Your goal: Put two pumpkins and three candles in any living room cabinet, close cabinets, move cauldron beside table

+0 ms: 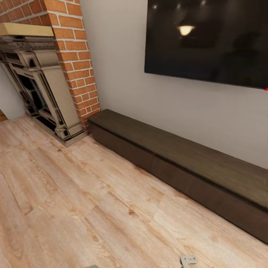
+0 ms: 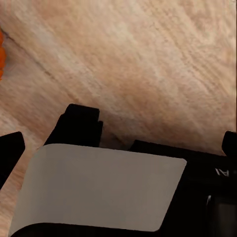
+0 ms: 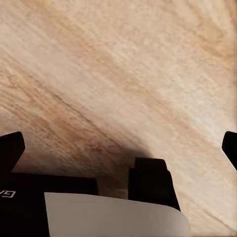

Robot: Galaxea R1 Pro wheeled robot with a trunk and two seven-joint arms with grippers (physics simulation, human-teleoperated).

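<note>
Light wood flooring (image 1: 74, 193) is seen stretching to the closed cabinet (image 1: 178, 163) along the wall beside the fireplace (image 1: 41, 82), an orange pumpkin (image 2: 1, 54) sliver is glimpsed at the left wrist view's edge, and both grippers' fingers are spread wide over bare floor.

Evenly bright, soft diffuse light, lamp glare on the dark television (image 1: 208, 41) at 1 o'clock, faint shadow under the cabinet (image 1: 178, 163), slightly soft rendering, wooden floor (image 3: 123, 74) grain blurred in both wrist views

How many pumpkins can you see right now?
1, and just an orange sliver of it: a pumpkin at the left wrist view's edge, on the wooden floor. Others may be out of view.
</note>
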